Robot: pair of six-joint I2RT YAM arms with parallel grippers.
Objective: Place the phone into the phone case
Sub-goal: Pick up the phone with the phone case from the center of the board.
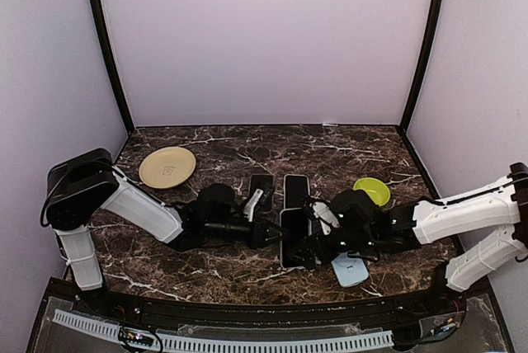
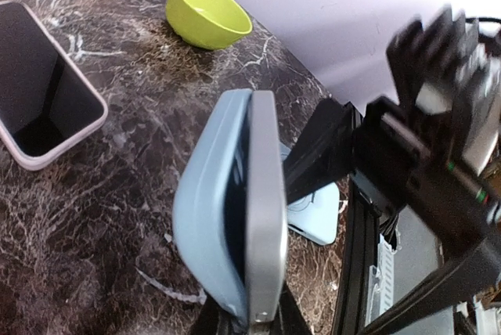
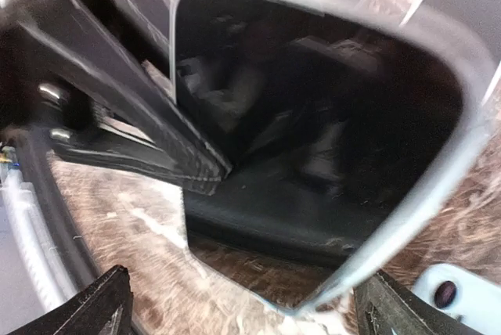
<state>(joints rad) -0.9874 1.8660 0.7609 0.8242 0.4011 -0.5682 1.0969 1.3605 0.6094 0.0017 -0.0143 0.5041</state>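
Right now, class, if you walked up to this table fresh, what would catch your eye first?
The phone, pressed against its light blue case, is held mid-table where the two arms meet. The left gripper pinches it, and the right gripper is open close by. Beyond it, a lime green bowl stands out on the dark marble table.
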